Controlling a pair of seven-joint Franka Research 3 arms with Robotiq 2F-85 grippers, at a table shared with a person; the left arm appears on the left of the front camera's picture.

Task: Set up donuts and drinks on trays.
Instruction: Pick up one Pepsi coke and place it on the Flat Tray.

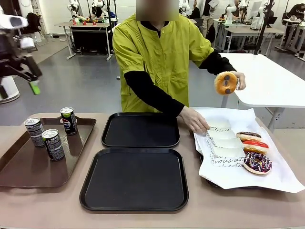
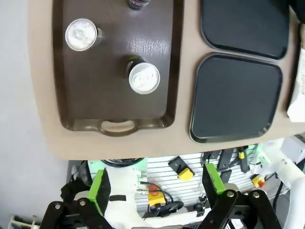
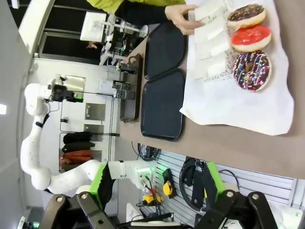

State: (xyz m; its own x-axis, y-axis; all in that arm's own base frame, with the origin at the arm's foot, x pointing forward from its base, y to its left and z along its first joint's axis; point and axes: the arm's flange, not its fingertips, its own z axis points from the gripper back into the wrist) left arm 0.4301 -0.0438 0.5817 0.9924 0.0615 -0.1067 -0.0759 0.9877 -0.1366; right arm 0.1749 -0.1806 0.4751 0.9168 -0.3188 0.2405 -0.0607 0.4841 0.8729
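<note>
Three black drinks cans (image 1: 53, 144) stand on a long brown tray (image 1: 19, 171). Two black trays lie bare mid-table, one far (image 1: 140, 130) and one near (image 1: 135, 179). The person holds a golden donut (image 1: 226, 82) up in one hand; the other hand (image 1: 194, 119) rests on a row of white sleeves (image 1: 223, 142). Three more donuts (image 1: 258, 162) lie on white paper beside them. My left gripper (image 1: 31, 81) hangs open high over the table's left end, above the cans (image 2: 144, 78). My right gripper (image 3: 157, 188) is open, high off the table, looking at the donuts (image 3: 251, 70) and the black trays (image 3: 162, 105).
White paper (image 1: 267, 183) with black script covers the table's right part and hangs toward the front edge. The brown tray's handle (image 2: 116, 126) faces my side. A white table (image 1: 271, 81) stands behind the person.
</note>
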